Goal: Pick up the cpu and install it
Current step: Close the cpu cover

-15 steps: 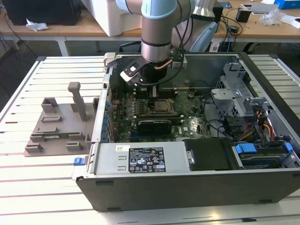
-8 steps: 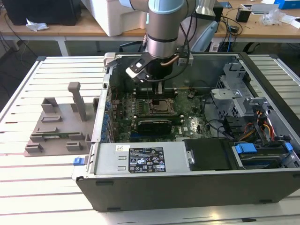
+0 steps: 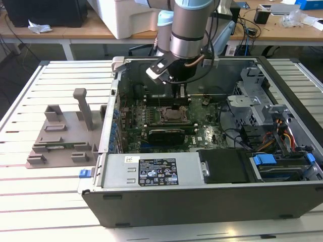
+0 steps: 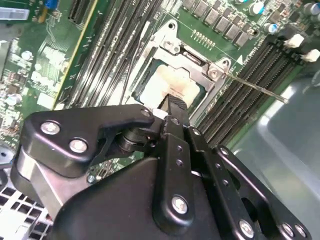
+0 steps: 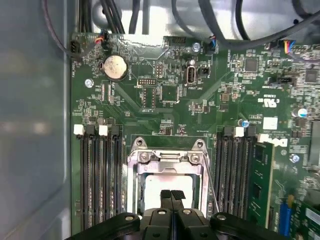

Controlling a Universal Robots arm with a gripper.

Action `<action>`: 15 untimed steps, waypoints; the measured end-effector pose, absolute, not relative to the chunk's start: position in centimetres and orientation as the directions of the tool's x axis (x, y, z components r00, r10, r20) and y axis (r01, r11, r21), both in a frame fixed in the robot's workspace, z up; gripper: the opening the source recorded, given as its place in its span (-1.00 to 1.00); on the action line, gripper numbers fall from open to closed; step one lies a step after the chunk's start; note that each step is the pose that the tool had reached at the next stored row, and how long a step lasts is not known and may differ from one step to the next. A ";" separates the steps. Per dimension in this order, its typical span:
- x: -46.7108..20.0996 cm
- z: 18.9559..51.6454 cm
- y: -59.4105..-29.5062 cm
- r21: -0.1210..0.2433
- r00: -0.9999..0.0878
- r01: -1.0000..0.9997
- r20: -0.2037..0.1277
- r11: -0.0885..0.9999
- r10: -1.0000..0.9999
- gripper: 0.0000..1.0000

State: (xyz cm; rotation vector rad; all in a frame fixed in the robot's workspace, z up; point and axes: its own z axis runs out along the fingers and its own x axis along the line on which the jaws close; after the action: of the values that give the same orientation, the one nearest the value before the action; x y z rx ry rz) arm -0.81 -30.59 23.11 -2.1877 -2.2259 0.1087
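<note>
- The cpu, a flat square chip with a pale silver-white top, lies inside the open metal socket frame on the green motherboard.
- The arm reaches straight down into the open computer case, with its black gripper directly over the chip. The fingers are pressed together with nothing between them. Whether their tips touch the chip cannot be told.
- In the second wrist view the gripper hides one edge of the cpu, and a thin steel lever juts out past the socket.
- Rows of black memory slots flank the socket on both sides, and a round silver coin battery sits farther up the board.
- The case rests on a pale slatted bench, with a grey moulded fixture beside it on the exterior view's left.
</note>
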 end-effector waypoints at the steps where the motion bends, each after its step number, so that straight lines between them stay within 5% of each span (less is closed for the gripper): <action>1: -0.8 23.3 -30.6 -0.063 -0.019 0.998 -0.035 0.016 0.999 -0.79; 15: -0.8 26.6 -30.6 -0.063 -0.019 0.998 -0.037 0.016 0.999 -0.79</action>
State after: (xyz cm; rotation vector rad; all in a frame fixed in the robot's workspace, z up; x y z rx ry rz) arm -0.80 -30.59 26.56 -2.1881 -2.2266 0.1099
